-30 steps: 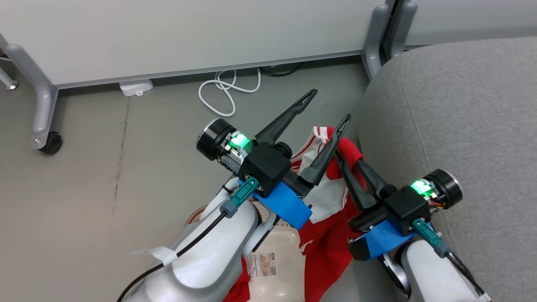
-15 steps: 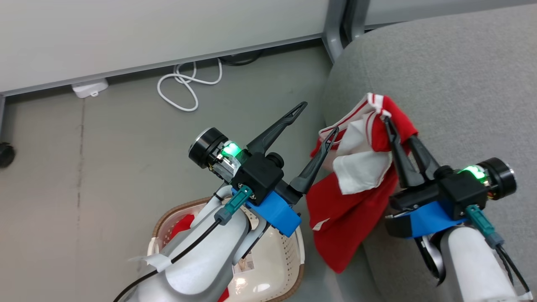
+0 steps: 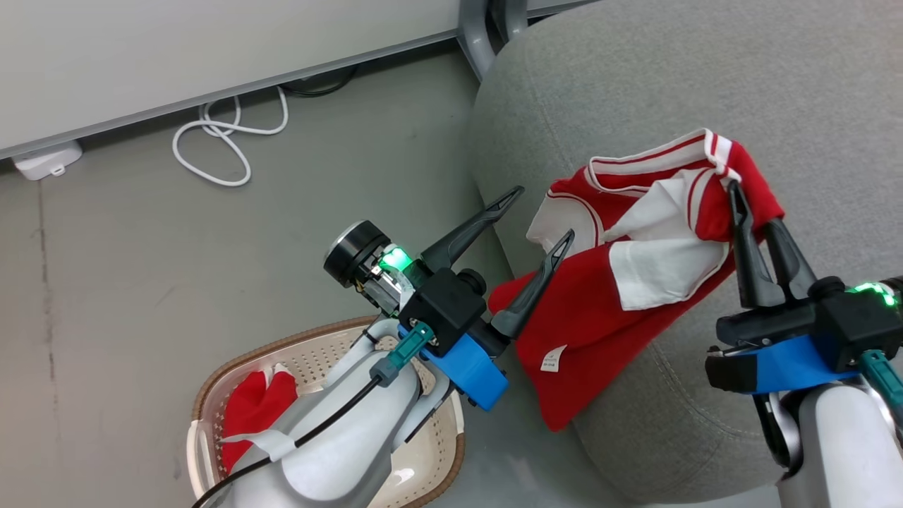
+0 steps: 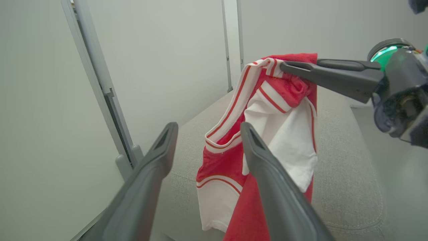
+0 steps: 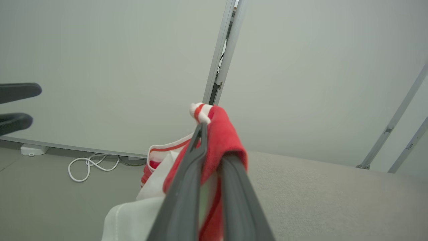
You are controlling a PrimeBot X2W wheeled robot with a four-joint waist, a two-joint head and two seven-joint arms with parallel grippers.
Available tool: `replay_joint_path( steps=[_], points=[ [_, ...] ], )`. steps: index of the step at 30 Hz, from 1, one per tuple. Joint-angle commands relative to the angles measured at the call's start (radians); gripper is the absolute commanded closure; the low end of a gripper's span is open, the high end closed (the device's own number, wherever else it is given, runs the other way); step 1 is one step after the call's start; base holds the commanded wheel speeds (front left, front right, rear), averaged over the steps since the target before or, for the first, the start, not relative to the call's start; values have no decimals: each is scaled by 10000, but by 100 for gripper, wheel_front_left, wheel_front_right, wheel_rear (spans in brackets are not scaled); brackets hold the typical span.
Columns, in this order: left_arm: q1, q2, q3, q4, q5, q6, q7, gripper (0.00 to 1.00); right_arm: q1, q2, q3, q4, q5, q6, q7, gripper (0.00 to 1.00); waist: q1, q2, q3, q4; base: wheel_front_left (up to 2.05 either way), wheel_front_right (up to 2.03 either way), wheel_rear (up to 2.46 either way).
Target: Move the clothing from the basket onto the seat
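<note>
Since a second ago my right gripper (image 3: 752, 204) has carried the soft red garment with white trim (image 3: 600, 310) from above the cream perforated plastic basket (image 3: 204, 395) to over the large light grey fabric seat (image 3: 635, 85). The head view has turned as well. The right fingers are clenched on a fold of the garment. The cloth hangs across the seat's rounded edge; contact uncertain. My left gripper (image 3: 543, 212) is spread wide and empty, just beside the garment, above the grey floor (image 3: 141, 247). Open upholstery stretches beyond. A second red garment (image 3: 254, 409) lies in the basket.
</note>
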Motion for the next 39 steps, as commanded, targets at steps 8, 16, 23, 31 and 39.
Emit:
replay_joint_path(
  steps=[8,16,23,31,39],
  points=[
    [-138,18,-77,77,79,-105,-28,0,158,-107,-461,-258,11,1,-35,100,0,0,31,-266,0,0,0],
    [-162,91,18,30,114,-125,-28,0,-1039,-530,-732,-674,-29,1,-35,100,0,0,157,-146,0,0,0],
    [-311,89,-10,17,198,-145,-28,0,-3028,-1451,-1311,-859,58,1,-35,100,0,0,639,182,0,0,0],
    [-665,93,-13,-46,345,-155,-28,0,-5395,-3130,-2036,-390,310,1,-34,100,0,0,1534,548,0,0,0],
    [-923,144,24,-42,467,-160,-28,0,-7406,-4325,-2345,432,544,1,-30,100,0,0,2265,561,0,0,0]
  ],
)
